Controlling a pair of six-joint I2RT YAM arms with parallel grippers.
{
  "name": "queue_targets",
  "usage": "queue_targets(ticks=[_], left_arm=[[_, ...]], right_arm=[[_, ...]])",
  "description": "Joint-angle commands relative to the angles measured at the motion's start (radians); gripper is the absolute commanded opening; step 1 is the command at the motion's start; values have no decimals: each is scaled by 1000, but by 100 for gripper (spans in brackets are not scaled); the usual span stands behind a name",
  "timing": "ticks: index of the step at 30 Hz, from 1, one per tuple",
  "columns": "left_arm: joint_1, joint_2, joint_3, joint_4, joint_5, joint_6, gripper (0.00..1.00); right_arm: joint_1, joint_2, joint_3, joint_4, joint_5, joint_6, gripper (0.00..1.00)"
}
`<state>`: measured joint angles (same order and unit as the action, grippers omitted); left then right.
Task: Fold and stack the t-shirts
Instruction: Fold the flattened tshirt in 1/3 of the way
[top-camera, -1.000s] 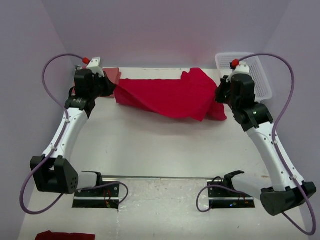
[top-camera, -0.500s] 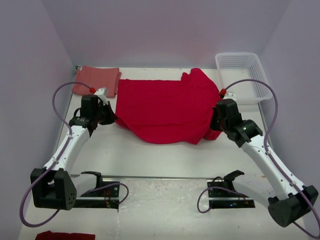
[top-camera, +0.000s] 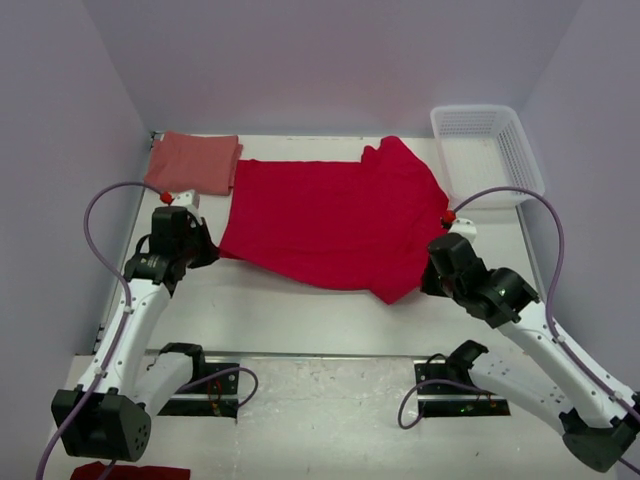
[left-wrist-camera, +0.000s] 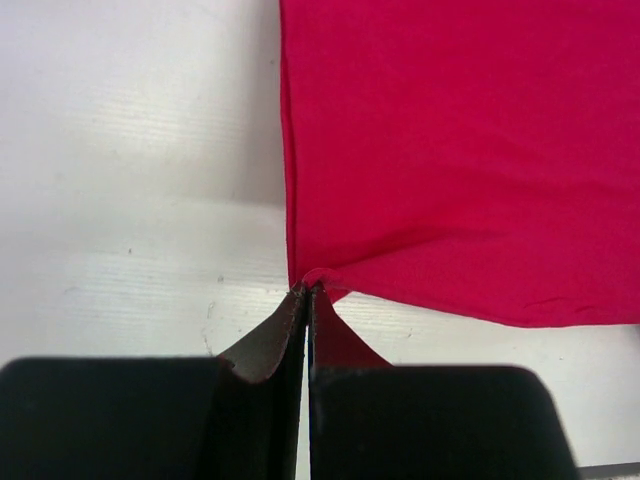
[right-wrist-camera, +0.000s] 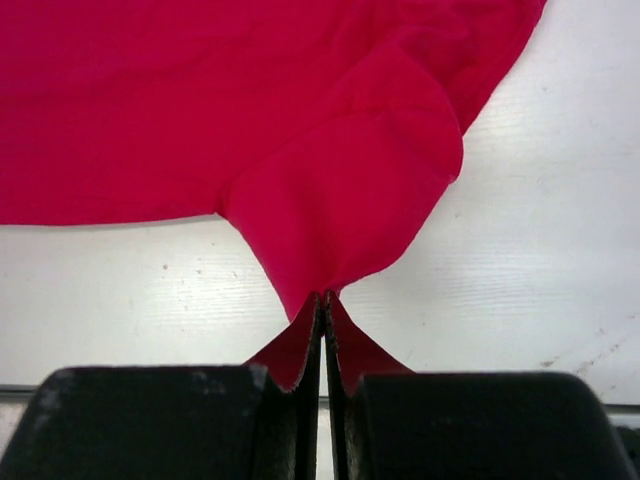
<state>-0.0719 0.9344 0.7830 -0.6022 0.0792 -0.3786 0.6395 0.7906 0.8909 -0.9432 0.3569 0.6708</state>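
The bright red t-shirt lies spread across the middle of the table, held only at its two near corners. The left arm has its jaws pressed shut on the near-left corner, and both wrist views show a thin pinch of cloth between flat-closed tips. The right arm has its jaws shut on the near-right corner, where the cloth bunches into a rounded fold.

This looks like the flattening step that comes before any fold. To do it well, both arms should pull outward and toward the near edge together, with equal tension, so the near hem comes straight. At present it slants, with the right corner nearer than the left.

The bunch by the right jaws and the flipped-over part at the far right need smoothing out, or later folds will be crooked. The corners should go down onto the table before the jaws let go, so the cloth does not spring back.

The salmon t-shirt sits folded at the far left corner, apart from the red one, and probably marks the stacking spot. The white basket stands at the far right, clear of the cloth.
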Motion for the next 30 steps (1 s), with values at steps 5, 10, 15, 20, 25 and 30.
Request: queue_targets(ticks=[5, 10, 15, 20, 25, 30], left_arm=[[3, -17, 38, -111, -59, -28, 0], [3, 38, 44, -125, -62, -37, 0], [7, 122, 35, -104, -42, -60, 0], [40, 178, 44, -70, -30, -74, 0], [44, 251, 99, -42, -41, -77, 0], [44, 351, 125, 14, -3, -100, 0]], right_arm=[[97, 18, 124, -100, 111, 119, 0], [98, 97, 174, -85, 169, 99, 0], [83, 252, 255, -48, 191, 62, 0], [-15, 340, 313, 1, 180, -28, 0], [-151, 406, 367, 64, 117, -126, 0], [-199, 509, 431, 96, 85, -174, 0]])
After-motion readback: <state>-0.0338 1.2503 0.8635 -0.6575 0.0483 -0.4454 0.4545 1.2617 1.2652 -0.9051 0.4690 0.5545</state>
